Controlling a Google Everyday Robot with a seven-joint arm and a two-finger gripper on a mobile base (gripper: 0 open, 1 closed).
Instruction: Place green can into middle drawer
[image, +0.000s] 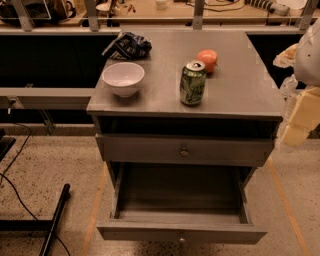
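Observation:
The green can (193, 83) stands upright on the grey cabinet top (240, 90), near its front edge and right of centre. The middle drawer (150, 231), the lowest one, is pulled out and nothing shows inside it. My gripper (300, 120) shows as pale cream blocks at the right edge of the view. It is beside the cabinet's right front corner, to the right of the can and lower, and touches nothing.
A round orange-red fruit (207, 60) sits just behind the can. A white bowl (123, 77) stands at the front left and a dark crumpled bag (127, 46) behind it. A shut drawer front with a knob (184, 151) is above the open drawer. Black cables and a bar (55, 215) lie on the floor at left.

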